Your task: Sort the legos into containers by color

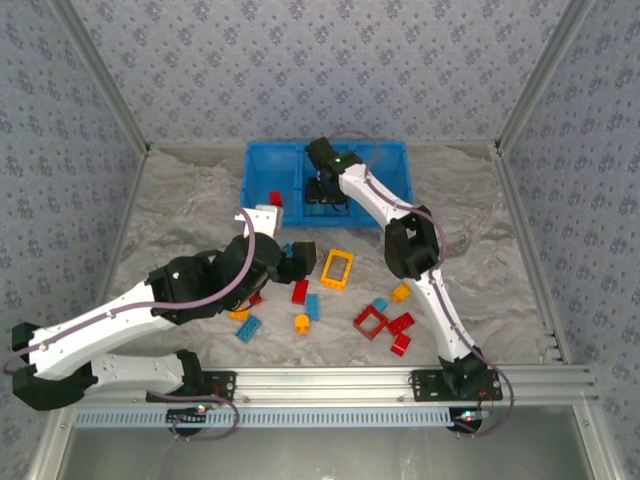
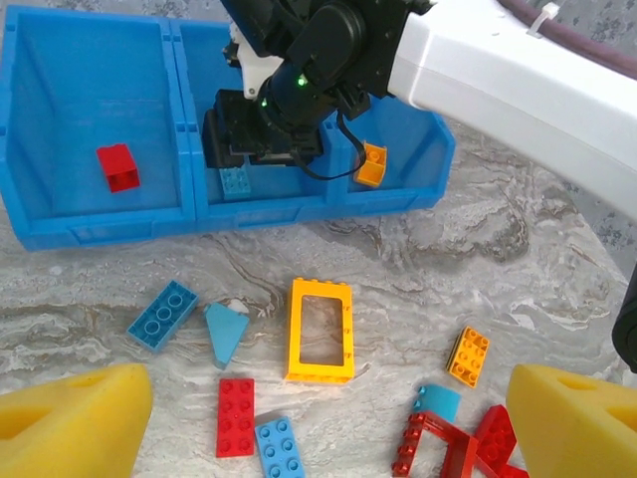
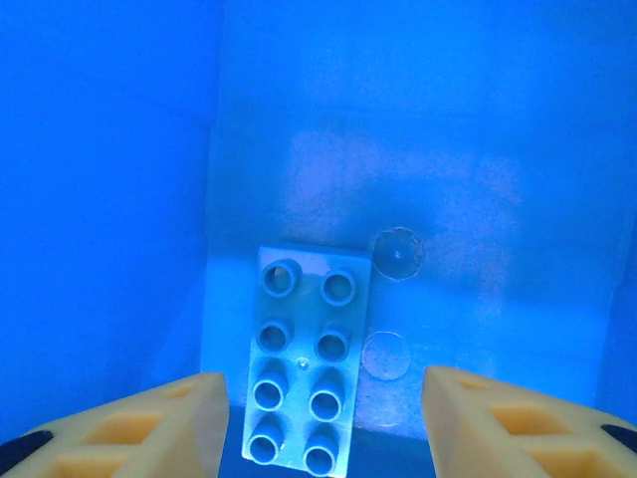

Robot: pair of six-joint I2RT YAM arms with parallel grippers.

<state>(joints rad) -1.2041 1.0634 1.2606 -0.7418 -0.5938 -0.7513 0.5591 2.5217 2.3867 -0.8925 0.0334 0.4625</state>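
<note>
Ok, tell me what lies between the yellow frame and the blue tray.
Only bare table separates the yellow frame from the tray, as the left wrist view shows.

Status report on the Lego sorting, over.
Right tool open in middle bin, blue brick lying free beneath. Left tool open, empty, over loose bricks. Nothing in the way.
</note>
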